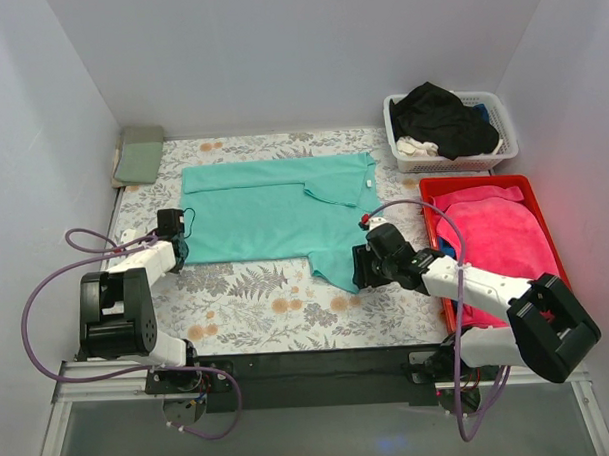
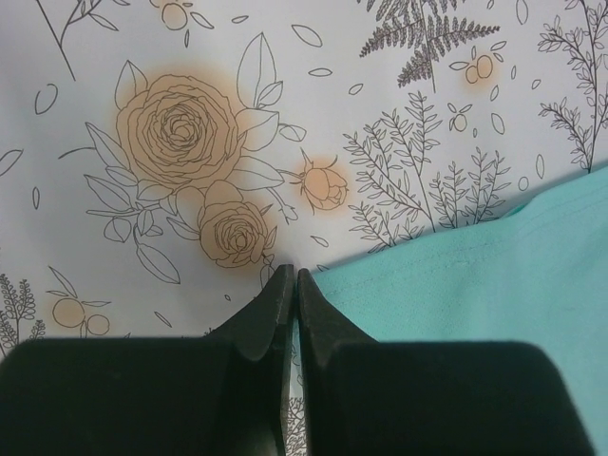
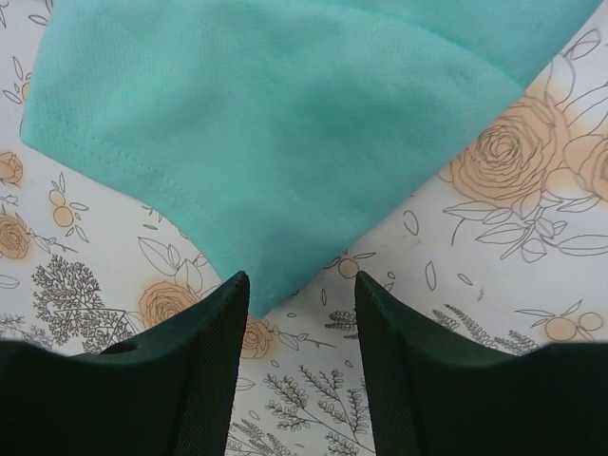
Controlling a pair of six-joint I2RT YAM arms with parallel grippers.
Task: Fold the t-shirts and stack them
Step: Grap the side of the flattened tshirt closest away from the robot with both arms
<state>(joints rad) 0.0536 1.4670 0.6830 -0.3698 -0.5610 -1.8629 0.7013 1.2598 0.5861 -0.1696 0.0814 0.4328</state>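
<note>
A teal t-shirt (image 1: 264, 214) lies spread on the patterned table cover, with a small white neck label (image 1: 367, 184) at its right. My left gripper (image 1: 182, 242) sits at the shirt's left edge. In the left wrist view the left gripper (image 2: 291, 277) has its jaws shut together, and the teal fabric (image 2: 475, 275) lies just right of the tips, not visibly between them. My right gripper (image 1: 358, 266) is at the shirt's lower right sleeve. In the right wrist view the right gripper (image 3: 299, 280) is open, low over the cover, and the sleeve's corner (image 3: 285, 123) reaches between the fingertips.
A folded sage-green t-shirt (image 1: 140, 154) lies at the back left corner. A white basket (image 1: 495, 106) at the back right holds a black t-shirt (image 1: 441, 118). A red tray (image 1: 428, 189) at the right holds a pink cloth (image 1: 490, 242). White walls close in three sides.
</note>
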